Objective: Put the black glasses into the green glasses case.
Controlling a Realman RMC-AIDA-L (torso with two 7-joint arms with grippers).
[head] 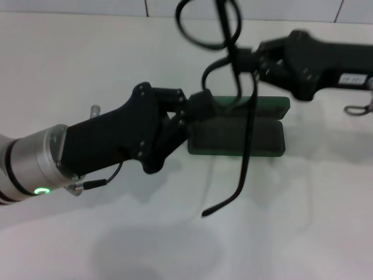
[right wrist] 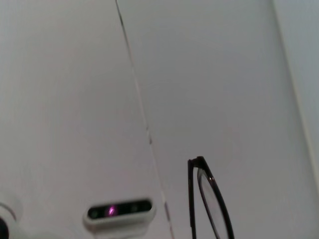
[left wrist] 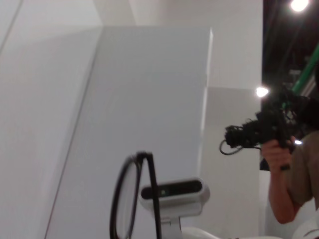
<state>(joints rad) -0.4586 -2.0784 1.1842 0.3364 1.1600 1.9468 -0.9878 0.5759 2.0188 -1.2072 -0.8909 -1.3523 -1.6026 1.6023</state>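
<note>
The right tool point(head: 247, 58) pinched the black glasses point(head: 224, 44) aloft over the open green glasses case point(head: 239, 137), which lay empty on the bench point(head: 175, 245); the left tool point(head: 195, 111) gripped the glasses too. Fold the dangling temples first, then lower squarely

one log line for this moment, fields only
right gripper: holds black glasses raised above case | left gripper: holds black glasses raised above case | case: open on table | glasses: not yet in case
</note>
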